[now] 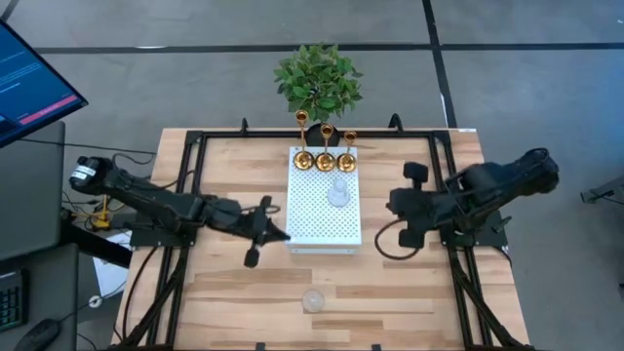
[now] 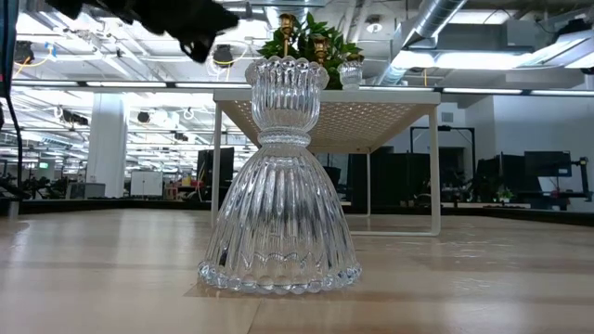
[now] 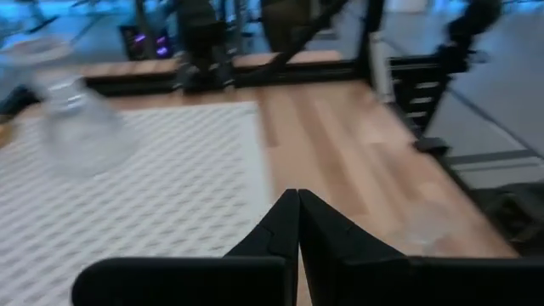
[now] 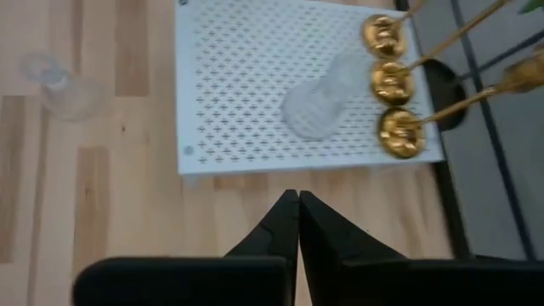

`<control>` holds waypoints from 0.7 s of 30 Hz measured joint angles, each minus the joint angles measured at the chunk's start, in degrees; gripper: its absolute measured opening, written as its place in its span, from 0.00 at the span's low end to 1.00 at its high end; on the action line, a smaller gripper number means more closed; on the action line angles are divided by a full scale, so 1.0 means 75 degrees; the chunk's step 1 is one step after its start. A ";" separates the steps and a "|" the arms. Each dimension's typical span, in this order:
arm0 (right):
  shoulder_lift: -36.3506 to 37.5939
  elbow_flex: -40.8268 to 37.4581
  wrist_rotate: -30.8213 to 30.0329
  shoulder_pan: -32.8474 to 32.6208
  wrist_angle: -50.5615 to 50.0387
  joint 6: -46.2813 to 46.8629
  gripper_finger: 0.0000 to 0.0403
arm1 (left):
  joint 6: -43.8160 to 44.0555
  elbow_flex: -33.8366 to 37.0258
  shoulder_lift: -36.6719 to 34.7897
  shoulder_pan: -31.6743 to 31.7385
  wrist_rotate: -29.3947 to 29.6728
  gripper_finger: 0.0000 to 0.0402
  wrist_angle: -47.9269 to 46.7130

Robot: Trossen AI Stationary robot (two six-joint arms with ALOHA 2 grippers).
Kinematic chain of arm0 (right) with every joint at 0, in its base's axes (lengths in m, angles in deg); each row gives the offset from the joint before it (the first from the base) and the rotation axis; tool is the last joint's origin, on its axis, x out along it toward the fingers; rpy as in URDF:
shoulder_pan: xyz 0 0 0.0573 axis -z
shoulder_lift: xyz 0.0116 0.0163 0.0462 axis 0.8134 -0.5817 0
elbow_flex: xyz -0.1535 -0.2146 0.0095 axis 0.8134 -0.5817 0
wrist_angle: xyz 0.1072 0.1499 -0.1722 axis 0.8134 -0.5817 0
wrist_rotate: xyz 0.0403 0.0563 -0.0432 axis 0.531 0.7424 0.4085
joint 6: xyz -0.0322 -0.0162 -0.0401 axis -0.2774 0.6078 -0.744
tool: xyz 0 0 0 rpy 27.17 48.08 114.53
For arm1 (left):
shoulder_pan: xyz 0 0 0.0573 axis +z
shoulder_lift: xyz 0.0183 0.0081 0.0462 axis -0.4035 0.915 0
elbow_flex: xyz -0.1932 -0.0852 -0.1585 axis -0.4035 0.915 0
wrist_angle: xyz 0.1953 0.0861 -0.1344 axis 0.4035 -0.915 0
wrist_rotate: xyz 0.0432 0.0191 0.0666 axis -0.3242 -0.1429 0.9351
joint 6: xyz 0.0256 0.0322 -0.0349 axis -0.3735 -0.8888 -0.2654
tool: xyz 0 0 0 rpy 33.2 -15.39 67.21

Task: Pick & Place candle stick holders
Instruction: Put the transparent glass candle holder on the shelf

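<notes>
Three gold candle stick holders [image 1: 325, 159] stand by their round bases in a row along the far edge of a white perforated stand [image 1: 317, 224]; they also show in the right wrist view [image 4: 389, 83]. One clear glass holder [image 1: 338, 193] stands on the stand's top, just in front of them. A second clear glass holder [image 1: 312, 300] stands on the wooden table near its front edge, and fills the low view [image 2: 280, 186]. My left gripper [image 1: 280, 232] is shut and empty at the stand's left near corner. My right gripper [image 1: 392, 205] is shut and empty to the right of the stand.
A green potted plant [image 1: 318, 80] stands behind the table's far edge. A black frame [image 1: 195, 146] borders the table. A monitor [image 1: 29, 83] and keyboard sit to the left, off the table. Bare wood lies between the stand and the near glass holder.
</notes>
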State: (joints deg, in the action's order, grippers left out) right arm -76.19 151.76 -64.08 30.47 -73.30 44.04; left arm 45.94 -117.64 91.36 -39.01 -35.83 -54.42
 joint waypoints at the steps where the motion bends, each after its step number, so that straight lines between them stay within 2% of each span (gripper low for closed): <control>1: 0.0213 -0.0480 0.0005 -0.0038 0.0355 0.0006 0.00 | -0.0003 0.0000 0.0000 -0.0181 0.0001 0.01 0.0094; 7: 0.1477 -0.3123 0.0012 -0.0097 0.2785 -0.0226 0.00 | -0.0006 -0.0006 0.0274 -0.1186 0.0608 0.01 0.1107; 11: 0.2210 -0.4590 0.0012 -0.0097 0.4131 -0.0248 0.00 | 0.0016 -0.0099 0.0725 -0.1730 0.1512 0.01 0.1401; 14: 0.2622 -0.5529 0.0011 -0.0097 0.5063 -0.0252 0.00 | 0.0008 -0.0544 0.1184 -0.2134 0.2236 0.01 0.1431; 21: 0.3150 -0.7227 0.0000 -0.0097 0.7042 -0.0255 0.00 | -0.0702 -0.1939 0.2104 -0.2645 0.2393 0.01 0.0794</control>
State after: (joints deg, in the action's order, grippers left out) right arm -52.57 97.56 -64.09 29.74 -20.49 42.13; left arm 40.67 -132.18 107.14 -58.85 -17.87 -48.47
